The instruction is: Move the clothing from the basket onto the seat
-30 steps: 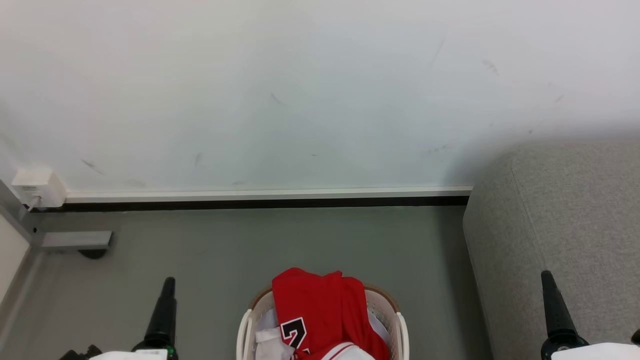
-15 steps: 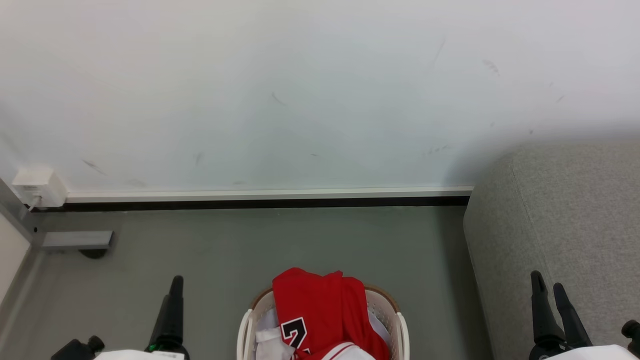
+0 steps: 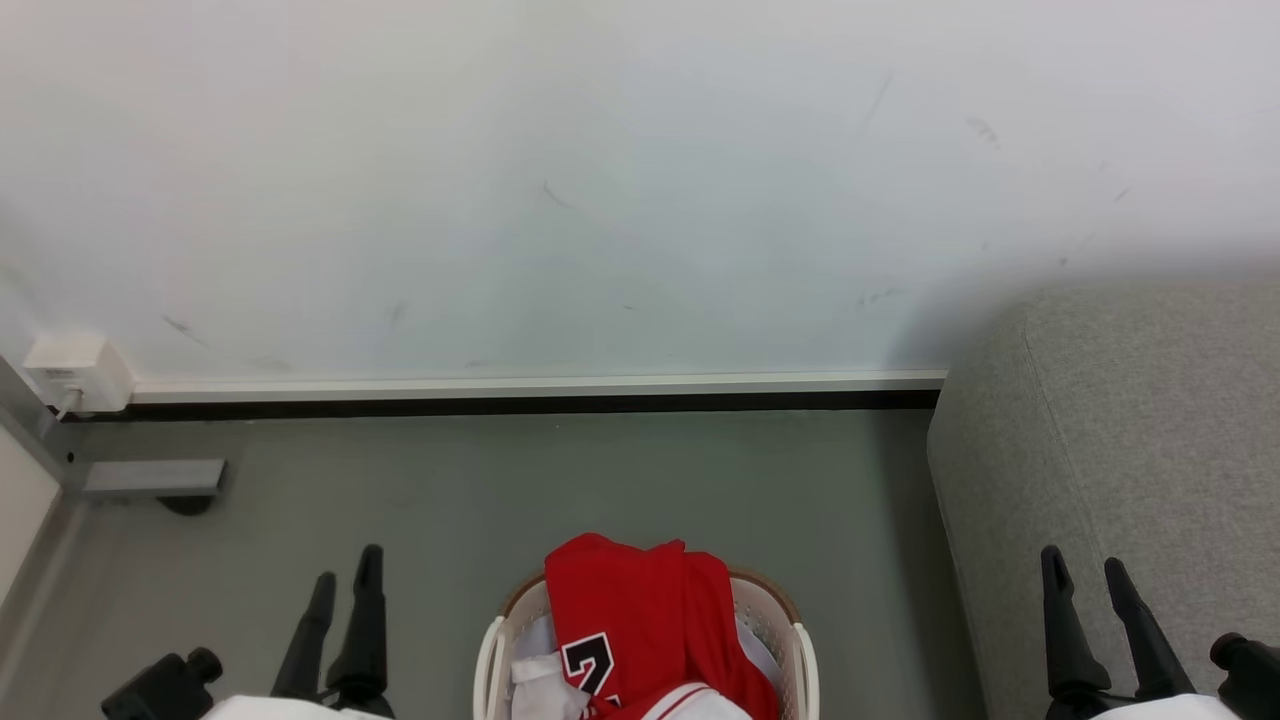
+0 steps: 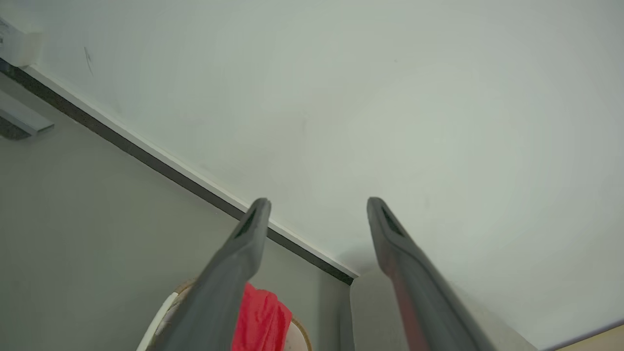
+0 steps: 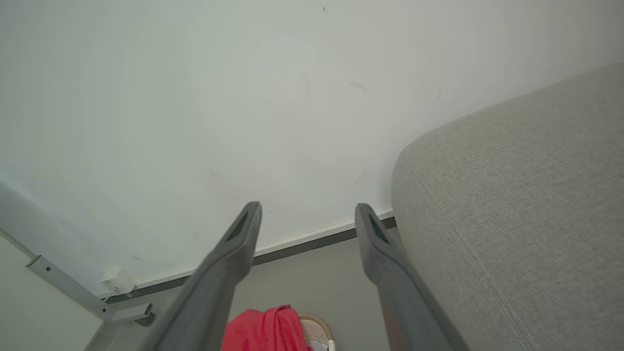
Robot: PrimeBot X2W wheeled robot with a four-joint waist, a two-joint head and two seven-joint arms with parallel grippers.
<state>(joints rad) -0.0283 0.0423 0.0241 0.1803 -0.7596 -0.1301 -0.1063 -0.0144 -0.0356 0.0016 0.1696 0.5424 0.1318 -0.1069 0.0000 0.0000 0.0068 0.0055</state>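
Observation:
Red clothing (image 3: 645,620) with a black-and-white number is heaped in the white basket (image 3: 800,655) at the bottom middle of the head view, draped over its far rim. The light grey seat (image 3: 1130,440) fills the right side. My left gripper (image 3: 347,563) stands open over the floor left of the basket, nothing between its fingers. My right gripper (image 3: 1083,565) is open in front of the seat, also empty. In the left wrist view the clothing (image 4: 261,319) shows beyond the open left gripper (image 4: 317,204). The right wrist view has the open right gripper (image 5: 307,209), clothing (image 5: 265,329) and seat (image 5: 516,209).
A white wall (image 3: 600,180) with a baseboard (image 3: 520,390) stands behind the grey floor (image 3: 560,480). A white socket box (image 3: 72,372) and a grey metal bracket (image 3: 150,478) sit at the far left corner.
Both wrists have rolled, so each gripper now shows two separate fingers instead of one. Both grippers have stayed in about the same place. Basket and clothing have not moved.

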